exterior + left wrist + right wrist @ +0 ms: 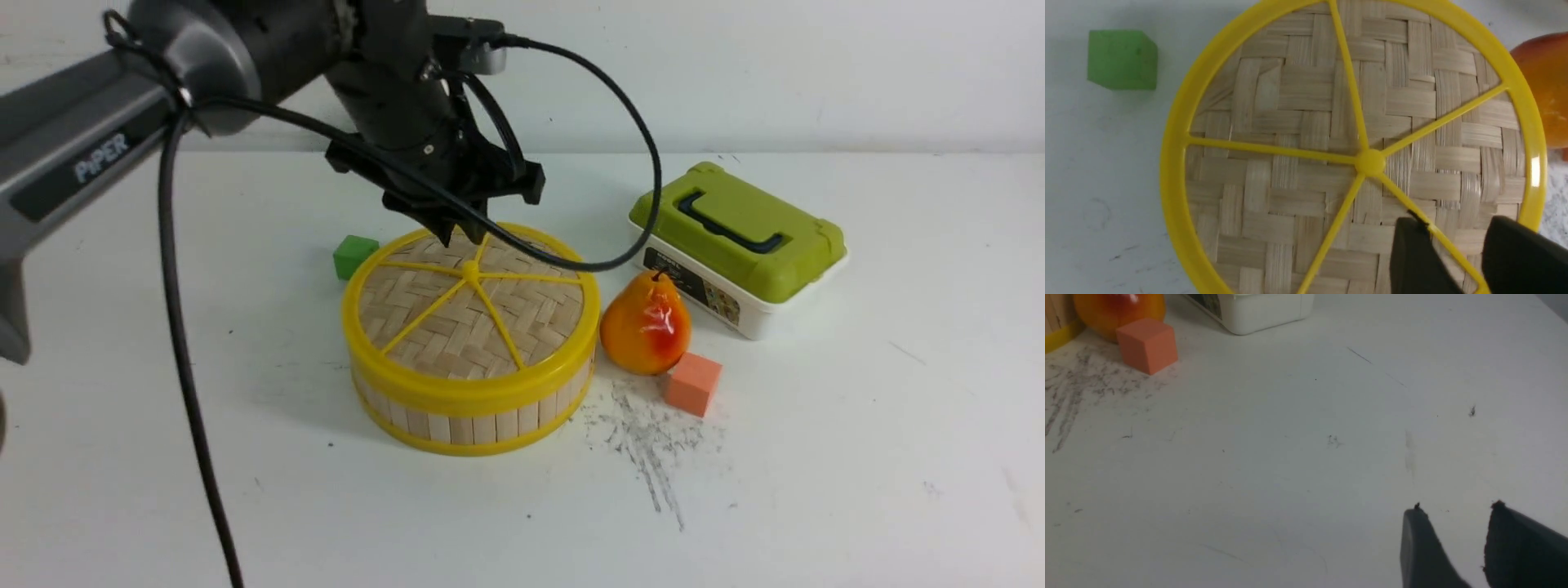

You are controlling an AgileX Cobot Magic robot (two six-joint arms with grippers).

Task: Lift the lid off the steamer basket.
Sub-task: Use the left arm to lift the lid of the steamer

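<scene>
— Hovering the left end effector (1457, 241) over the lid (469, 306), that's where I am. Its jaws stand apart, and one yellow spoke runs between the two fingers (1412, 253), out toward the rim and away from the centre knob (1370, 162).

— Why the spoke and not the knob?

— My guess is that the knob is a small low button with little to pinch. The spoke is a thin raised bar and the jaws are turned across it, so closing should catch it. The tips don't touch the weave yet.

— And where is the lid?

— It is seated flat on the steamer basket (457, 420), rim on rim, in the middle of the front view. Nothing is lifted yet.

— Is anything crowding you?

— A pear (647, 325) sits just beside the basket on the frame's right, with an orange cube (693, 382) close against it lower right. A green-topped box (739, 237) is at upper right, and a green cube (354, 255) is at the basket's upper left. That's why I come from above and not from the side. Gripping off-centre may tip the lid, so I'd lift straight and slowly.

— What about the right arm?

— It is out of the front view. Its wrist camera shows the right end effector (1453, 514) with jaws parted over the table (1290, 457), holding nothing, well apart from the basket. I judge it is parked there to leave the left arm room.
</scene>
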